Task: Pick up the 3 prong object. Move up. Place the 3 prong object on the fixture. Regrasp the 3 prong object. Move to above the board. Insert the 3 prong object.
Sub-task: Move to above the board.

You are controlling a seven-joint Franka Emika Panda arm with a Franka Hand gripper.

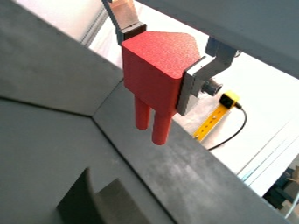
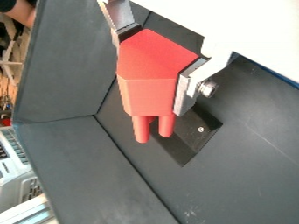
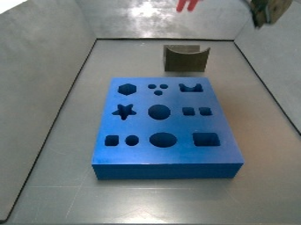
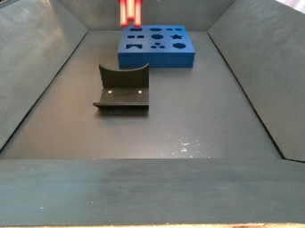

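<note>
End effector high above the floor, clamped on the 3 prong object; both wrist views show the silver fingers pressed on opposite sides of the red block, prongs pointing down and free, nothing touching them. In a wrist view the fixture lies on the dark floor below and a little past the prongs, well apart from them. Nearest in a side view, the floor is bare grey from the front edge up to the fixture, which sits left of centre with open floor on every side, clear of the left wall. Beyond it the board lies flat toward the far end, its blue edges apart from both side walls, with a gap between it and the fixture. The red piece shows at the top edge of that view, above the board's far left part, cut off by the frame. In a side view from the opposite end the board fills the middle, wide floor strips left and right, the fixture just past its far edge, the prongs barely visible at the top edge.
</note>
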